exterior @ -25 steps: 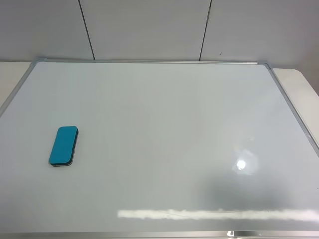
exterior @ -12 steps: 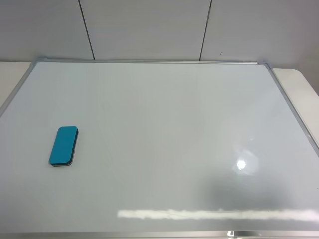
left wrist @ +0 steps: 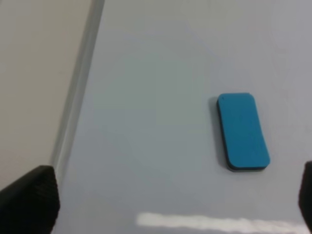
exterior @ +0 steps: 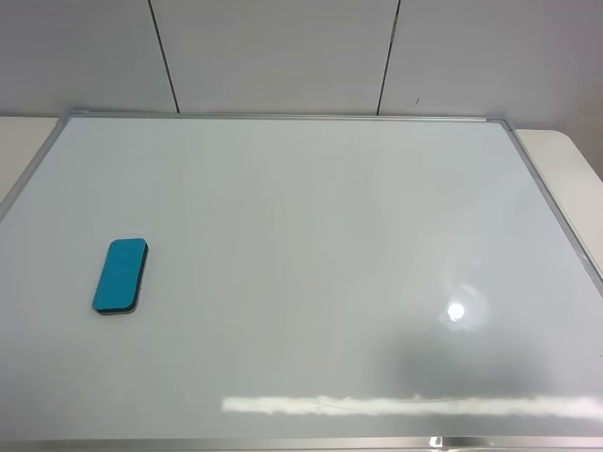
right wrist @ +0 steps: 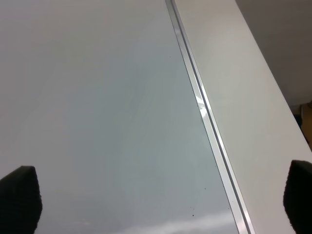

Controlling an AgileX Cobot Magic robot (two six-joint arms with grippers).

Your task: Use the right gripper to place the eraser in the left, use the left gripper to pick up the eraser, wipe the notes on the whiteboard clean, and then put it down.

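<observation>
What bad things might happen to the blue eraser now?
1. The eraser lies flat on the glossy whiteboard, so it may skid if bumped.
2. It sits near the board's left side, a long reach across for the right end effector.
3. No red notes show anywhere, so wiping could be aimed at nothing.

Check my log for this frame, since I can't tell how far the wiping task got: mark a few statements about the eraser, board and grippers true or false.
1. The eraser lies flat on the whiteboard. True.
2. The left gripper grips the eraser. False: its fingertips stand wide apart, clear of it.
3. Red marker notes show on the board. False: none are visible.
4. The right gripper is open and empty. True.
5. The eraser sits on the board's right side. False: it sits on the left.
</observation>
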